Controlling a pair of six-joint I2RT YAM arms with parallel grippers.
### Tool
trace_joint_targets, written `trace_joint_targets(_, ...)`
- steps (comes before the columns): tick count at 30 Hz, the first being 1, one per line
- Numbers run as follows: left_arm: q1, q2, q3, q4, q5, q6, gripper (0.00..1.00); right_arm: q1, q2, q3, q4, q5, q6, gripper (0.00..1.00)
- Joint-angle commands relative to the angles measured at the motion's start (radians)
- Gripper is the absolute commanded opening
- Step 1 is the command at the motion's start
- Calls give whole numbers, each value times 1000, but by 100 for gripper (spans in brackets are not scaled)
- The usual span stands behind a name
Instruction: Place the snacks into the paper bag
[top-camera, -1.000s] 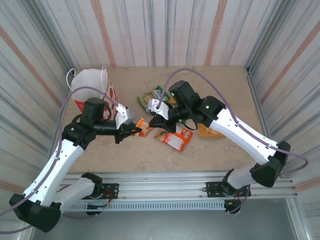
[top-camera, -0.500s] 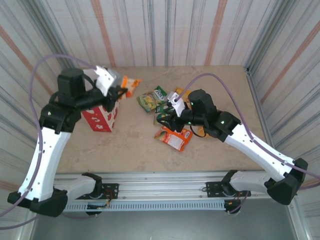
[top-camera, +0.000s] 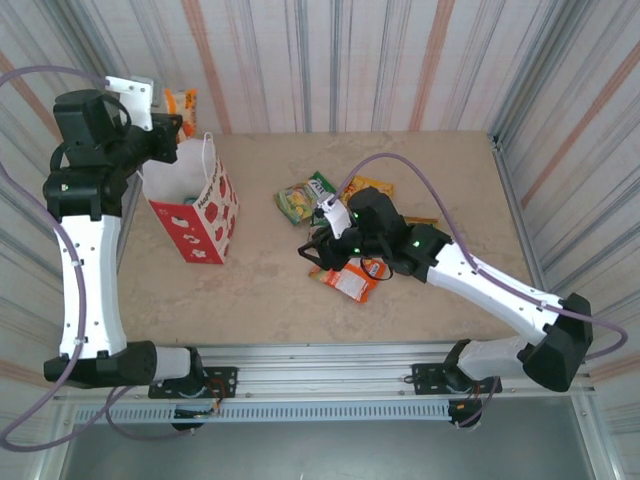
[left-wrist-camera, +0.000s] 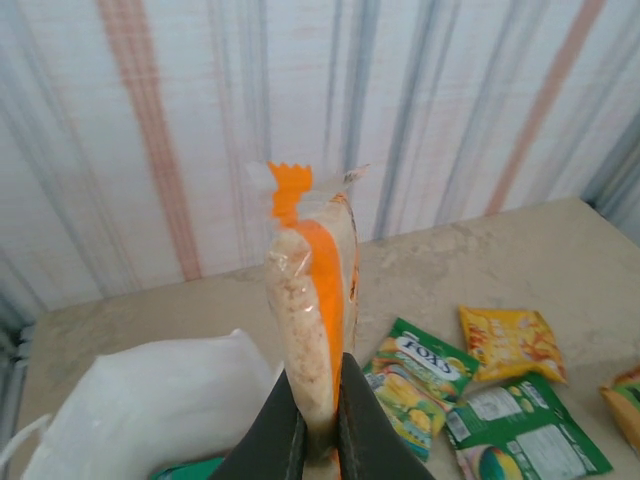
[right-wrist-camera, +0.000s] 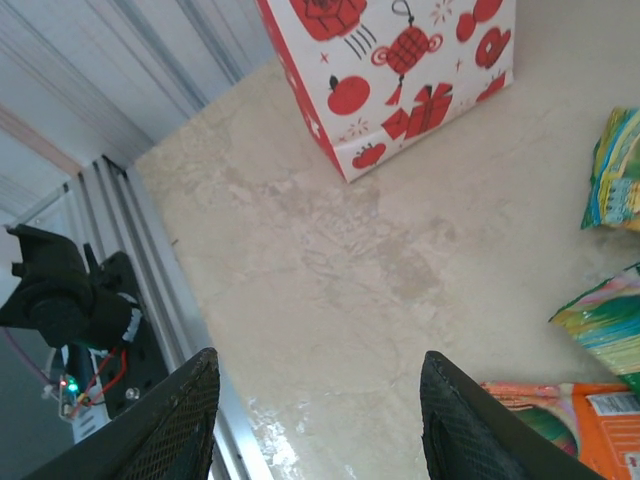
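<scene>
Room: corrugated walls (top-camera: 330, 60) on three sides, white with grey and orange-brown vertical stripes. Work surface is a beige, mottled, stone-look table (top-camera: 270, 300), matt. A slotted metal rail (top-camera: 330, 385) runs along its near edge.

Far left: left gripper (top-camera: 168, 124) is high against the back-left wall, above the far edge of the paper bag (top-camera: 208, 222). It is clamped on the lower end of an orange-and-clear packet (top-camera: 181, 103). In the left wrist view the packet (left-wrist-camera: 312, 320) stands upright between the dark fingers. Its jagged orange seal is uppermost, and pale crumbly contents show through the clear side.

Left of centre: the bag stands upright near the table's back-left corner, mouth open, white inside. Its lower wall is red with white pictures. From the left wrist its white mouth (left-wrist-camera: 150, 405) lies below and left of the held packet.

Centre: loose snacks lie flat on the table, well apart from the bag. These are a green-and-yellow packet (top-camera: 300, 203), a yellow packet (top-camera: 368, 185) behind it, and an orange packet (top-camera: 352, 281) nearest the rail.

Right of centre: right gripper (top-camera: 318, 250) is well above the table, just left of the orange packet. In the right wrist view the fingers (right-wrist-camera: 178, 425) are spread wide over bare stone, nothing between them. The bag stands beyond them.
</scene>
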Motion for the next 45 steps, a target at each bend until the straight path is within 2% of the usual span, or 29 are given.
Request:
trace_joint_targets(1, 24, 16, 27, -34, -76, -11, 5, 8, 30, 7, 11, 12, 72, 54)
trace_joint_targets(3, 28, 17, 16, -68, -79, 25, 6, 11, 43, 9, 11, 13, 91, 54)
trace_joint_targets(7, 30, -11, -35, -59, -140, 20, 5, 13, 68, 8, 23, 10, 117, 55)
trace_joint_targets(10, 31, 6, -39, -94, -146, 10, 6, 15, 87, 14, 20, -1, 128, 55)
trace_joint_targets(16, 28, 89, 5, -234, -184, -38, 14, 16, 104, 26, 3, -4, 132, 56)
trace_joint_targets(17, 28, 93, 0, -238, -191, -42, 18, 16, 105, 24, 3, -3, 134, 56)
trace_joint_targets(20, 27, 95, -8, -247, -198, -49, 43, 16, 108, 25, -1, -1, 135, 56)
trace_joint_targets(21, 27, 90, -8, -248, -198, -50, 49, 16, 108, 25, -2, -1, 137, 56)
trace_joint_targets(22, 27, 84, -8, -245, -196, -50, 52, 14, 110, 25, -4, 0, 139, 57)
trace_joint_targets(24, 25, 69, -5, -245, -190, -53, 54, 10, 109, 25, -8, -3, 153, 57)
trace_joint_targets(27, 20, 30, -9, -246, -137, -64, 53, -8, 100, 20, -28, 3, 201, 57)
trace_joint_targets(31, -5, -49, -67, -242, 2, -67, 53, -61, 60, -23, -76, 38, 318, 57)
trace_joint_targets(40, -118, -298, -367, -198, 177, -119, 52, -241, -102, -289, -106, 35, 644, 55)
trace_joint_targets(45, -153, -410, -522, -135, 304, -139, 51, -296, -173, -447, -76, 14, 763, 54)
